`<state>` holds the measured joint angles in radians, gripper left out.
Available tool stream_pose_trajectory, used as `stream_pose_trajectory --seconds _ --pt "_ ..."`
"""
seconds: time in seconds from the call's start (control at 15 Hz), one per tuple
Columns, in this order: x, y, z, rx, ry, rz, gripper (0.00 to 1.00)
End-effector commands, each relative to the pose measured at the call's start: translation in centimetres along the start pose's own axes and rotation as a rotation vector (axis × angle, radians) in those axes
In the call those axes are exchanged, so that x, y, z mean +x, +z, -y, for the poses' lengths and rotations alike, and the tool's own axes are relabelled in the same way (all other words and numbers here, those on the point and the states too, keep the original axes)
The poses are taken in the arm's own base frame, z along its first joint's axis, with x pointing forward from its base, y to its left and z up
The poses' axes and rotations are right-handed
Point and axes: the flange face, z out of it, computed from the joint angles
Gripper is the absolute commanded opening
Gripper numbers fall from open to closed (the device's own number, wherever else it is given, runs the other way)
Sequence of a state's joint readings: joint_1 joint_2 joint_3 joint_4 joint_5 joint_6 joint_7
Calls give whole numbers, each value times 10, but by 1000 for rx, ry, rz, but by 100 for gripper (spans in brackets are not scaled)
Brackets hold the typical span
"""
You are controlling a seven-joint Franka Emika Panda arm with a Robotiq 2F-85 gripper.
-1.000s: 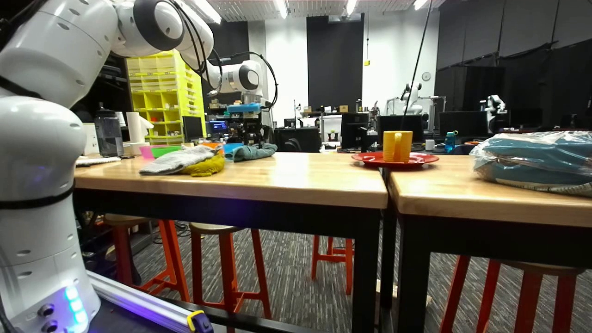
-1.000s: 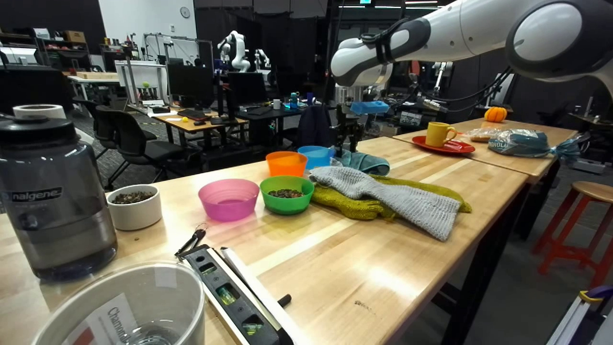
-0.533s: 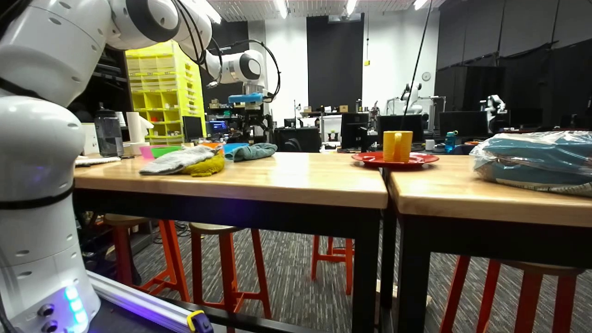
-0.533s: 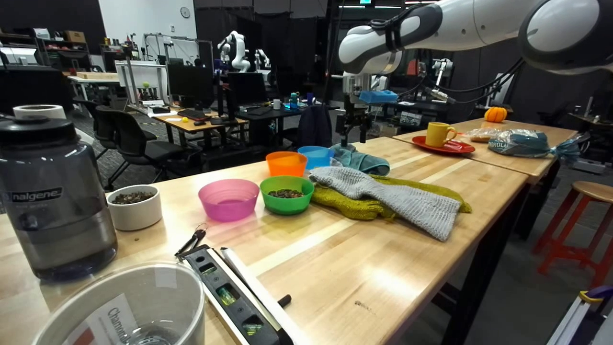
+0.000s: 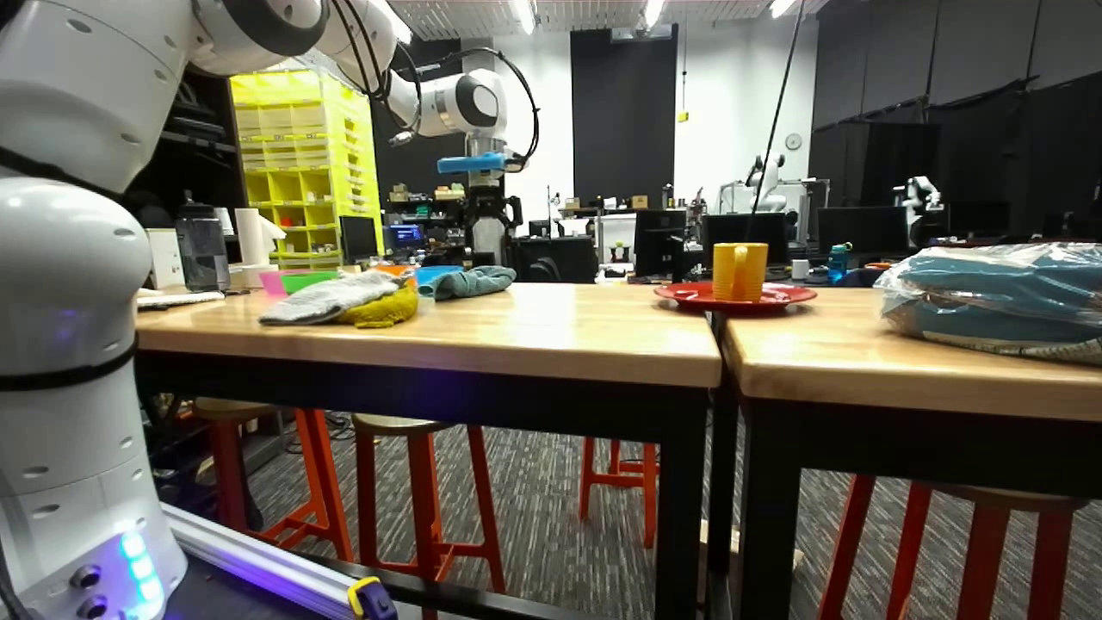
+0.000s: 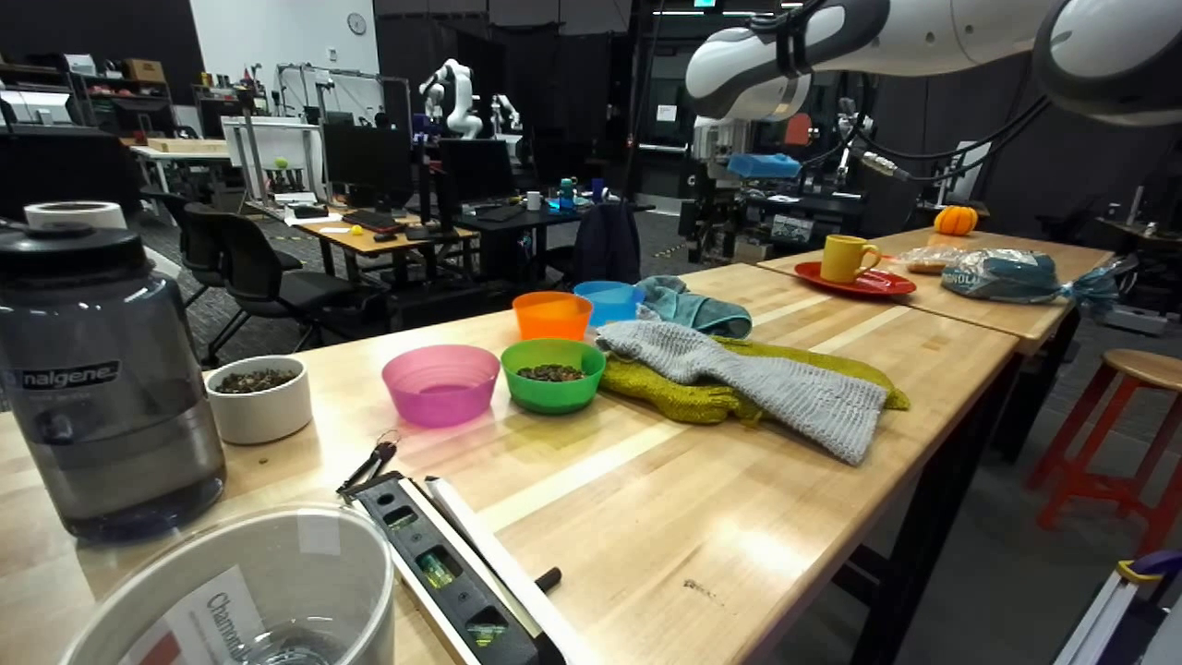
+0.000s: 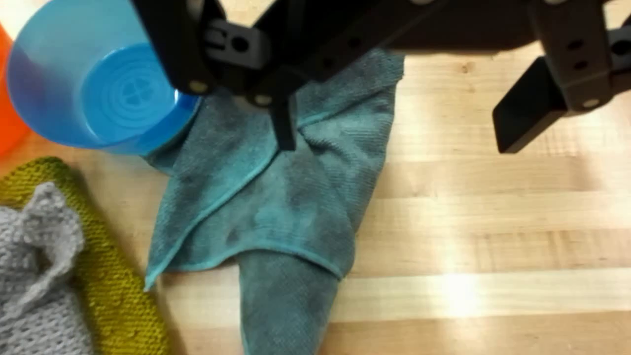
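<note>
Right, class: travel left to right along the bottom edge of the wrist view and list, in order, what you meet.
Grey knitted cloth → olive knitted cloth → a strip of wooden tabletop → teal cloth → wooden tabletop again.

**White arm (image 5: 69, 284), black fingers (image 7: 528, 106)**

Glossy rounded shell (image 5: 69, 448), dark grey joint ring (image 5: 277, 40). Loose black cables (image 5: 536, 120). Flat blue block (image 5: 472, 163) at wrist (image 5: 501, 90). Pale blue lights (image 5: 141, 568) on base (image 5: 82, 525). Small tan screws (image 7: 590, 103) on fingers.

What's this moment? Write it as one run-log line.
pincer: open, empty, above table | nearest: teal cloth | nearby: blue bowl
</note>
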<state>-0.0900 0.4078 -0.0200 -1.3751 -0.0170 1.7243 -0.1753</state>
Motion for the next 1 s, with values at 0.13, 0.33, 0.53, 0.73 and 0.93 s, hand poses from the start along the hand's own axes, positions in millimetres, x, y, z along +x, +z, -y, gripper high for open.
stream_pose_trajectory --seconds 0.13,0.33,0.53,0.73,0.93 --pt "-50 -25 -26 49 11 -20 100" --pt "-74 -29 -41 70 19 -22 100" --pt "-100 -32 -57 85 34 -20 100" --pt "-125 -34 -75 96 47 -14 100" --pt "-149 -34 -91 111 63 4 100"
